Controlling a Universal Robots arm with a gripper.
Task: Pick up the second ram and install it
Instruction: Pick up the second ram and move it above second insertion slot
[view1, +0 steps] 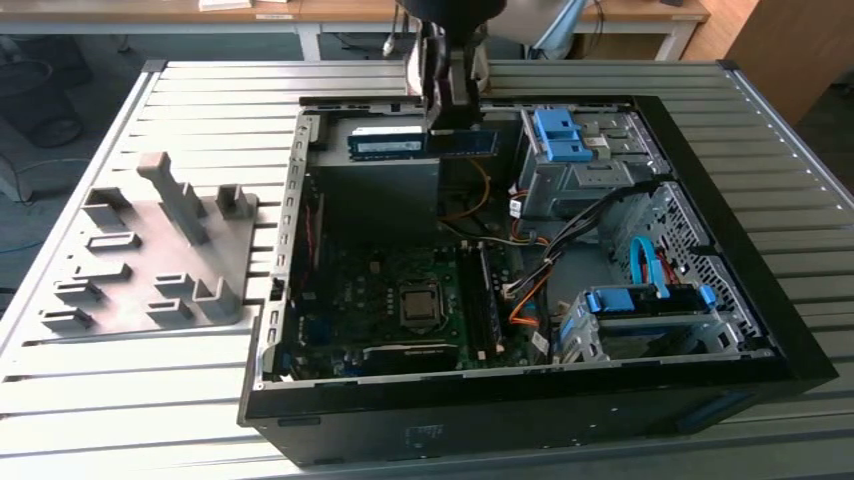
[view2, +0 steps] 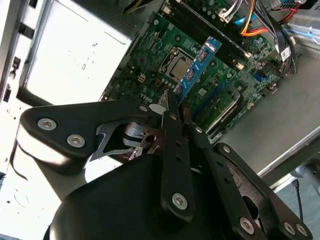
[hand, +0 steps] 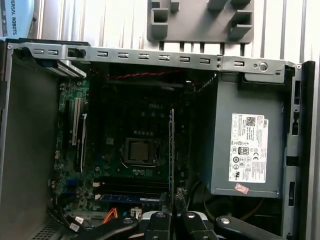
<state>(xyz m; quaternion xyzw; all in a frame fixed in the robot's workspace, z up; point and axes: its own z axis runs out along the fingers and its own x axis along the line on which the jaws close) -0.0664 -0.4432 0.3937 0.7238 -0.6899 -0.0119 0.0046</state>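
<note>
Black fingers around white-labelled second ram

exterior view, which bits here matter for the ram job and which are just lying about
In the job: gripper, shut on the second ram; black memory slots on the motherboard.
Just lying about: grey fixture plate, power supply, blue drive brackets, cables.
</note>
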